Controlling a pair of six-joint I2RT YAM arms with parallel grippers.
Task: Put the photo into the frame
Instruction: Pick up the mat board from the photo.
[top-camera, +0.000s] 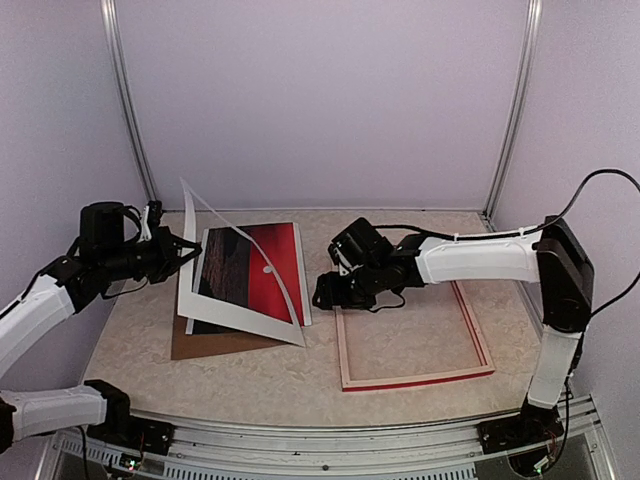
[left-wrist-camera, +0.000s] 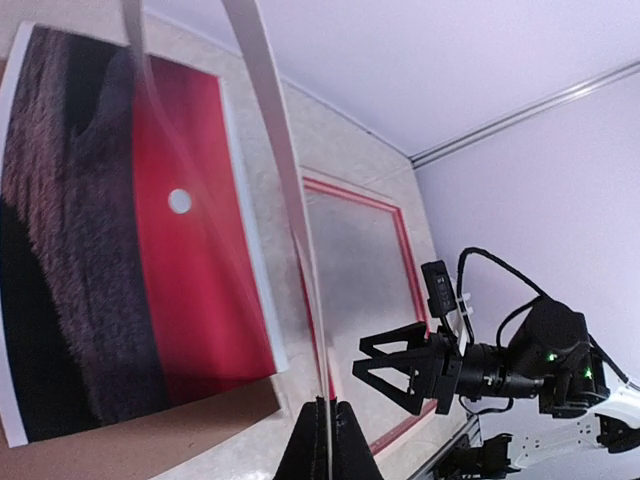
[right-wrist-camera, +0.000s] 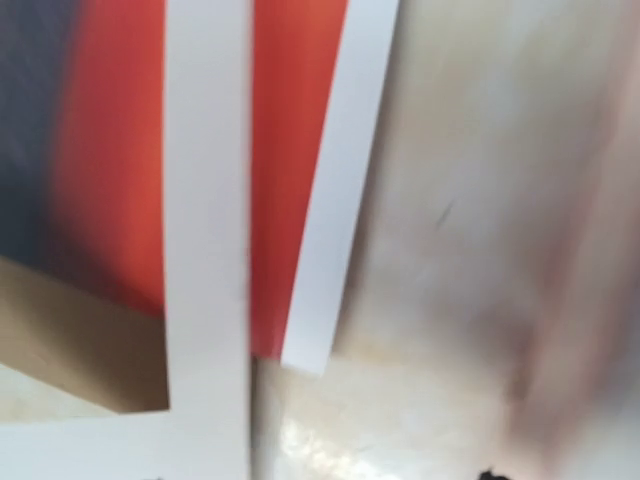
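Photo lies flat on the brown backing board, left of centre on the surface, its red half with the white dot toward the frame at the right. Left fingers are pinched on the white mat, holding it tilted up off the print. Right fingers stand wide and empty between photo and frame. The print looks light, thin, floppy and easily creased, so a free edge or corner is the place to take it. No readable writing.
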